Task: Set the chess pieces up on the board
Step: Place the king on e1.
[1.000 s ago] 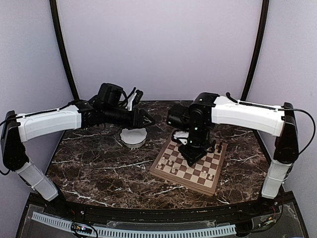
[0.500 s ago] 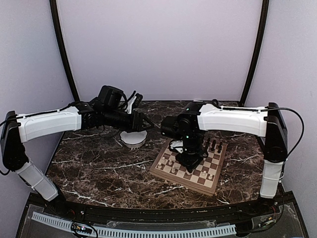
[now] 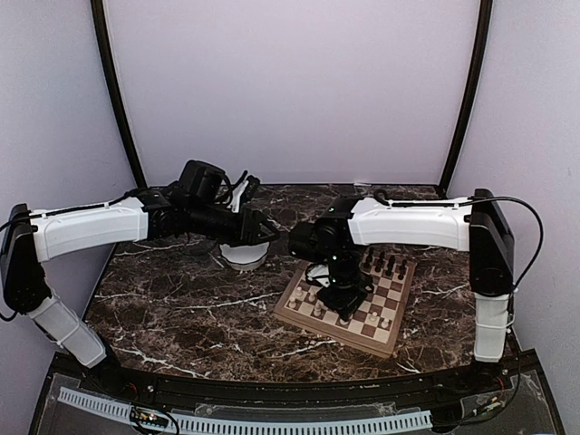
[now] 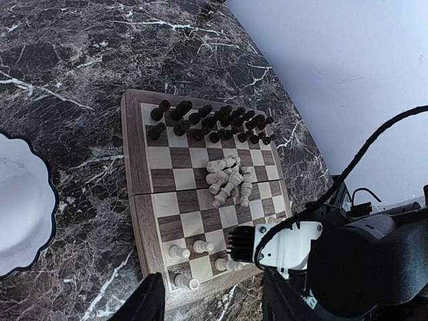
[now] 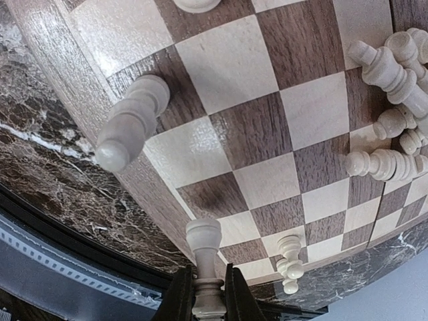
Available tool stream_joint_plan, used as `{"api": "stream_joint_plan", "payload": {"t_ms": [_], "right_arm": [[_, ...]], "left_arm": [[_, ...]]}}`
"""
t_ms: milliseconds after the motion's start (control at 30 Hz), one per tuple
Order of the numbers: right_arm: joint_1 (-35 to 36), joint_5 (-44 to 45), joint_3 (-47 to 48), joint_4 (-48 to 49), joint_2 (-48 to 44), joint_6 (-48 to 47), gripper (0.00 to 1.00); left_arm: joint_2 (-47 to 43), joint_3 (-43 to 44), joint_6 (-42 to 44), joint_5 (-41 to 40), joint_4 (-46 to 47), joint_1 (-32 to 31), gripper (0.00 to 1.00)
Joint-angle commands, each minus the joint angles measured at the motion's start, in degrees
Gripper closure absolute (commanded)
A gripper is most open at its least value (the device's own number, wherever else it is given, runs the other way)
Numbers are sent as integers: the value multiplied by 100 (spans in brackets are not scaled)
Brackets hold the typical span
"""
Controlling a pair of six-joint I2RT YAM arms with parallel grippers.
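Note:
The board lies right of centre, and its rim also shows in the left wrist view and the right wrist view. Dark pieces stand in two rows at its far side. A heap of cream pieces lies mid-board. A few cream pieces stand near the near edge. My right gripper hangs low over the board's near squares, shut on a cream piece held upright between its fingers. My left gripper is open and empty, above the bowl's right side.
A white scalloped bowl sits on the dark marble table left of the board, also in the left wrist view. A standing cream piece and another flank the held piece. The table's near edge lies just beyond the board rim.
My right arm has moved lower over the board's near rows with the cream piece in it. My left gripper has stayed nearly still over the bowl.

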Motion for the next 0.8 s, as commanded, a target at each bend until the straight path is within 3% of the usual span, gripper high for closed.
{"api": "stream_joint_plan", "payload": {"t_ms": [0,500,767], "right_arm": [[63,101,106,14,87,-56,96],[63,152,16,130,235,-118,92],[63,177,13,140,244,-121,82]], "left_arm": [[-298,-82,78,-2,-21,50,48],[-209,-36,110,60,-5,45,48],[-156,-21,110,92,-13,50,48]]}}
